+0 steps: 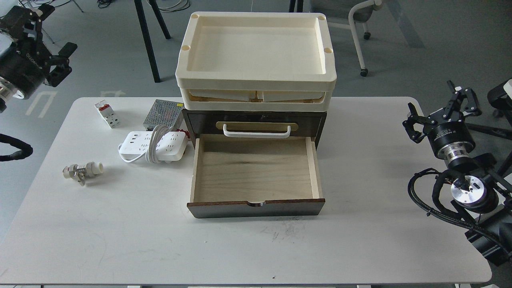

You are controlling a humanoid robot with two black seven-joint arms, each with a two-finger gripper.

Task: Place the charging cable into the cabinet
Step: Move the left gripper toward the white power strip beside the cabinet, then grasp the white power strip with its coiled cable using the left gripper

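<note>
The charging cable (154, 146), a white power strip with its cord wound round the middle, lies on the white table just left of the cabinet. The dark brown cabinet (256, 122) has a white handle (257, 132) and its pale wood-lined drawer (256, 172) is pulled out and empty. My left gripper (45, 35) is open and empty, high at the far left, beyond the table's edge and well away from the cable. My right gripper (439, 110) is open and empty off the table's right edge.
A perforated metal power-supply box (162, 113) sits behind the cable. Stacked cream trays (256, 86) rest on the cabinet. A small white and red breaker (107, 113) and a small fitting (83, 171) lie at the table's left. Chair and table legs stand behind.
</note>
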